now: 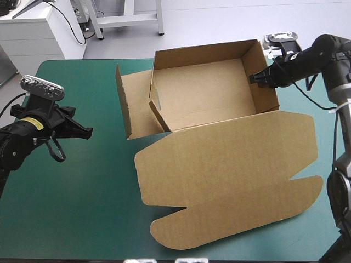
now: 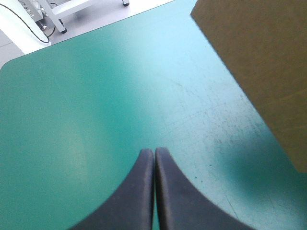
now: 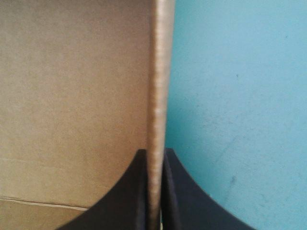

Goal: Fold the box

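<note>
The brown box [image 1: 214, 93] stands at the table's far middle with its back and right walls raised, its left flaps [image 1: 134, 101] loose and its lid [image 1: 230, 164] flat toward the near edge. My right gripper [image 1: 255, 78] is shut on the box's right wall [image 3: 160, 72], one black finger on each side of the board edge. My left gripper [image 1: 82, 131] hovers over bare cover at the left, shut and empty, with a corner of the box [image 2: 264, 67] ahead of it to one side.
The teal-green cover [image 1: 82, 192] lies bare on the left and near-left of the table. White furniture [image 1: 44, 27] stands beyond the far left corner.
</note>
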Controlling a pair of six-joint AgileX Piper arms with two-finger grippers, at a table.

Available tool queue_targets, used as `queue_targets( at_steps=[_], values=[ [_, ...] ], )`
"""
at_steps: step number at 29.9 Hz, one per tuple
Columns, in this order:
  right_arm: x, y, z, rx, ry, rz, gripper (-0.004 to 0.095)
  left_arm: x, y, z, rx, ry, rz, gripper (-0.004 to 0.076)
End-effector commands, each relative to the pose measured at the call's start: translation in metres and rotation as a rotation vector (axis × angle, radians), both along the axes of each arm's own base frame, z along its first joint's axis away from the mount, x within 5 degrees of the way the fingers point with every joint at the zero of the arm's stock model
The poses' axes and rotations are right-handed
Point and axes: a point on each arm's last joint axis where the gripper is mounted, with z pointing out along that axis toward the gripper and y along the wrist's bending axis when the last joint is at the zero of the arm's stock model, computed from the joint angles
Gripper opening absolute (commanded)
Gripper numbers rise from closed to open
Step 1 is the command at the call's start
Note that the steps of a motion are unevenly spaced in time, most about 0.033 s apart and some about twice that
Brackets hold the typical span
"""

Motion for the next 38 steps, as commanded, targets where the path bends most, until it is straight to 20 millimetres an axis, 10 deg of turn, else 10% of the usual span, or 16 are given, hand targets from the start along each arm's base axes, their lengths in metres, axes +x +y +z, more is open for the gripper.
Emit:
queue_targets(
  at_steps=[1, 19, 38],
  values=[
    [-0.029, -0.004, 0.045, 0.044, -0.130, -0.003, -0.0021, 0.010, -0.001, 0.009, -0.032, -0.071, 0.016, 0.0007],
    [-0.043, -0.002, 0.059, 0.065, -0.172, 0.012, -0.0021, 0.087, 0.044, -0.057, -0.621, 0.245, -0.189, 0.0015],
    [-0.042, 0.000, 0.060, 0.098, -0.178, -0.005, -0.0019, 0.109, -0.014, -0.057, -0.833, 0.178, -0.461, -0.0008]
  ],
)
